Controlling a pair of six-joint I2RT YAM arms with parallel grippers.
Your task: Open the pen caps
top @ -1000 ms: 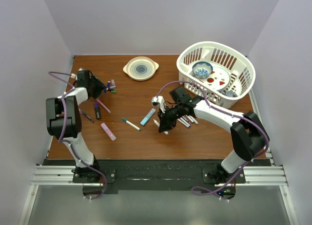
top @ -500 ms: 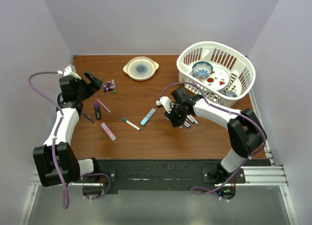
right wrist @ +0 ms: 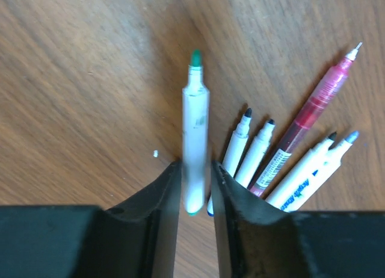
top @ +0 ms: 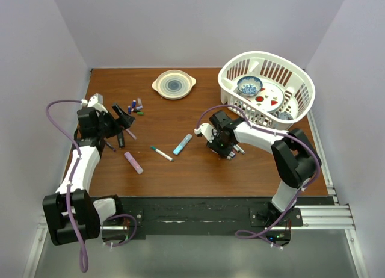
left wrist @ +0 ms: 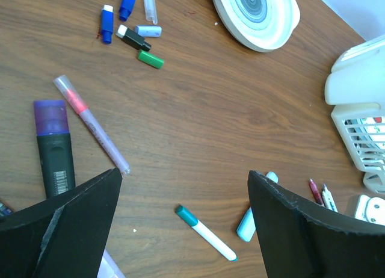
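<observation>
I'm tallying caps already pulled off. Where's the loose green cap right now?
The green cap lies on the left side of the table, upper left in the left wrist view, just below-right of the black cap, with the plate farther right.

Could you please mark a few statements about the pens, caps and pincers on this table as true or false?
1. The left pincer stands open and empty. True.
2. The marker between the right pincer's fingers is capped. False: its green tip is bare.
3. Loose caps lie grouped on the table. True.
4. The basket is empty. False: a bowl sits in it.
</observation>
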